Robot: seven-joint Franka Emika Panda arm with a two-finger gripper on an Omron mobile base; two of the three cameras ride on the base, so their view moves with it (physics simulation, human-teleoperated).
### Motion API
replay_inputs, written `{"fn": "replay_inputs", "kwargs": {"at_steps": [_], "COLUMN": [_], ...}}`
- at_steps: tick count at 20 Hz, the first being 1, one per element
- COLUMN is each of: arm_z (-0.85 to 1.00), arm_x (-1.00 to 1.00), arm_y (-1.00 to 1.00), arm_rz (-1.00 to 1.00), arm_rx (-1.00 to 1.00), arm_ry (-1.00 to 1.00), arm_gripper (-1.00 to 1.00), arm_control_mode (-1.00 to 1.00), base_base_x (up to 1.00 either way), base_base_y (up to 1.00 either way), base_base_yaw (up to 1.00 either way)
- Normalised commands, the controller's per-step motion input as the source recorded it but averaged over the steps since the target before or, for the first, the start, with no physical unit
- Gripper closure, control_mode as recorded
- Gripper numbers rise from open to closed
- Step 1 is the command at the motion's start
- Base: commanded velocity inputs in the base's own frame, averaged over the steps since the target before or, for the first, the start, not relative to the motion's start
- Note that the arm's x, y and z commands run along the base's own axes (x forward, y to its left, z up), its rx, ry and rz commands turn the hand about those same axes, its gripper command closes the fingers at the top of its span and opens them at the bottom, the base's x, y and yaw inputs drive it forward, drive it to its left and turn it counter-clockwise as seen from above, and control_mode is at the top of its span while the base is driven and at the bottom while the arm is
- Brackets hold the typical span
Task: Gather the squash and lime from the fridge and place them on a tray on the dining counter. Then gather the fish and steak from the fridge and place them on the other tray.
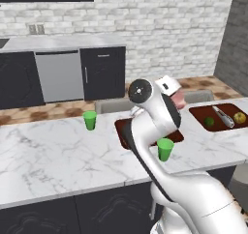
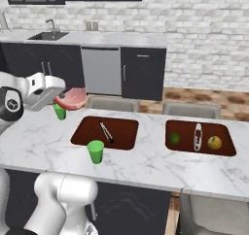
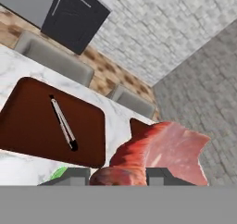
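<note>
My gripper (image 2: pixel 57 98) is shut on the steak (image 2: pixel 72 98), a pink-red slab held in the air above the left end of the dining counter (image 2: pixel 146 166). In the hand view the steak (image 3: pixel 162 151) sticks out between the fingertips (image 3: pixel 159 176), to the right of the near brown tray (image 3: pixel 28 121). The far tray (image 2: pixel 226 149) holds the lime (image 2: pixel 174 138), the fish (image 2: pixel 197 137) and the squash (image 2: pixel 214 142). From the left base view the steak (image 1: pixel 178 100) hangs beside the hand (image 1: pixel 170 89). The fridge is out of view.
A thin dark utensil (image 2: pixel 106 131) lies in the near tray (image 2: pixel 82 134). Two green cups (image 2: pixel 96 152) (image 2: pixel 60 111) stand on the counter beside that tray. Grey chair backs (image 2: pixel 113 104) line the counter's far side.
</note>
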Motion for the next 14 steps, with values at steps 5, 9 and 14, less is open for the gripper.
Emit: {"fn": "replay_inputs", "kwargs": {"at_steps": [5,9,14], "arm_z": [-0.33,-0.38,-0.38], "arm_x": [0.14,0.04,0.07], "arm_y": [0.07,0.0,0.02], "arm_rz": [0.0,0.01,0.02], "arm_rx": [0.04,0.05,0.09], "arm_ry": [0.21,0.12,0.04], "arm_gripper": [1.0,1.0,1.0], "arm_control_mode": [-1.0,-1.0,-1.0], "base_base_x": [0.0,0.0,0.0], "base_base_y": [0.0,0.0,0.0], "base_base_yaw": [0.0,0.0,0.0]}}
